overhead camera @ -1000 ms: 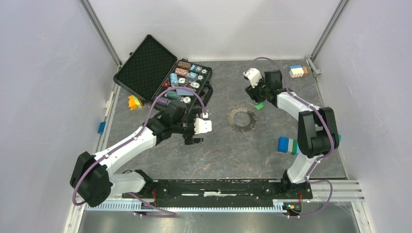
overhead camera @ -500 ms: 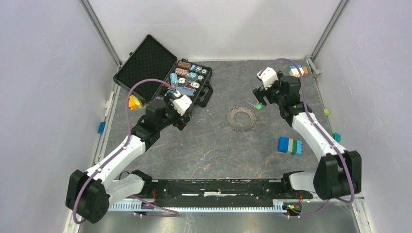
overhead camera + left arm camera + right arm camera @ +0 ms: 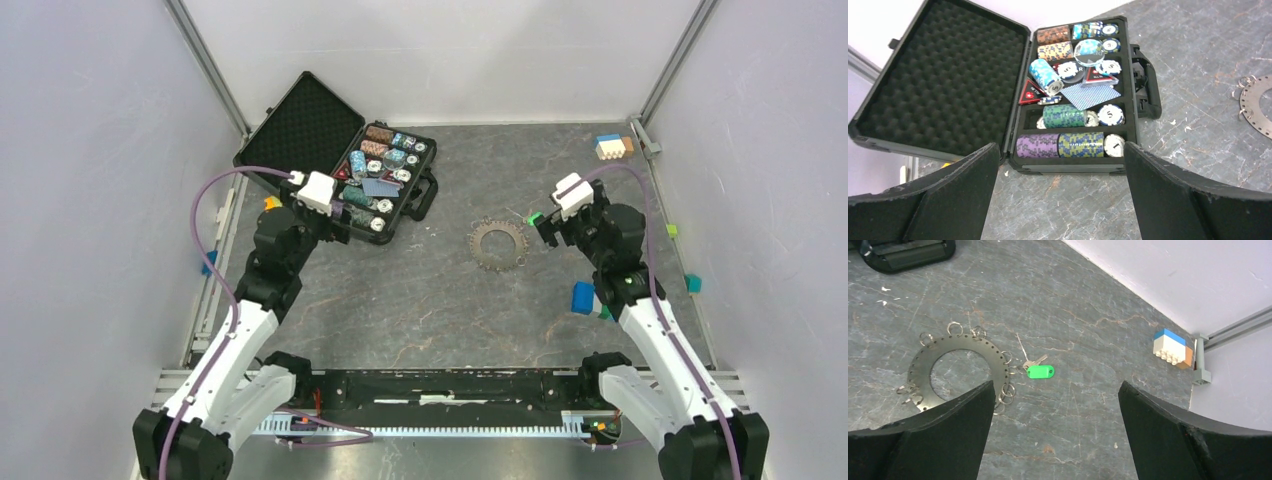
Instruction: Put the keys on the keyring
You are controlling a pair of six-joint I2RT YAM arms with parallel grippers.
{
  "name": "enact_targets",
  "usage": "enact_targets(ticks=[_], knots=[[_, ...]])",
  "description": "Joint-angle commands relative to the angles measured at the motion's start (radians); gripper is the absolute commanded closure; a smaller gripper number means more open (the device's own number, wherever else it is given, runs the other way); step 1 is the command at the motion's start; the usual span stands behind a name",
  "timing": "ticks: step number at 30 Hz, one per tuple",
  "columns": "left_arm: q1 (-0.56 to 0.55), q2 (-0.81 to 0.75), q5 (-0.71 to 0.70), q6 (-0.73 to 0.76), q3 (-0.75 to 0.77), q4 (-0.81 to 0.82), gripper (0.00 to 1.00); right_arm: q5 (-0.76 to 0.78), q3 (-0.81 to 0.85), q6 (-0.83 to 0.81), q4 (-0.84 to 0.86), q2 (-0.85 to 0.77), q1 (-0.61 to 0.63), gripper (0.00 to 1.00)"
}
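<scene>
Where small rings (image 3: pixel 1007 390) fringe it, the keyring (image 3: pixel 919 375) lies flat.

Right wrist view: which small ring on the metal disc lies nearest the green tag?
The ring on the right edge of the disc, beside the key with the green tag; the other rings sit farther round the rim.

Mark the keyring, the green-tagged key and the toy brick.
keyring (image 3: pixel 965 344): right wrist view, upper band of the ring.
green-tagged key (image 3: pixel 1040 371): right wrist view, green tag.
toy brick (image 3: pixel 1167 350): right wrist view, white face.
</scene>
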Motion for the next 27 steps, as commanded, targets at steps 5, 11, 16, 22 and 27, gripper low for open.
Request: enact_targets(ticks=[5,11,16,22,27], knots=[[0.028,-0.119,0.046,-0.08,0.019,-0.127,0.0,-0.105,-0.083,0.022,0.114,-0.13,-0.004,0.02],[0.04,-0.159,0.015,-0.025,0.01,-0.127,0.0,-0.057,-0.14,0.018,0.172,-0.211,-0.005,0.02],[0.049,-0.178,0.05,-0.026,0.005,-0.136,0.0,-0.076,-0.133,0.02,0.157,-0.219,-0.004,0.02],[0.066,-0.191,0.052,-0.027,-0.007,-0.132,0.0,-0.073,-0.131,0.018,0.154,-0.209,-0.005,0.02],[0.067,-0.183,0.06,-0.028,-0.008,-0.132,0.0,-0.064,-0.131,0.021,0.154,-0.197,-0.006,0.02]])
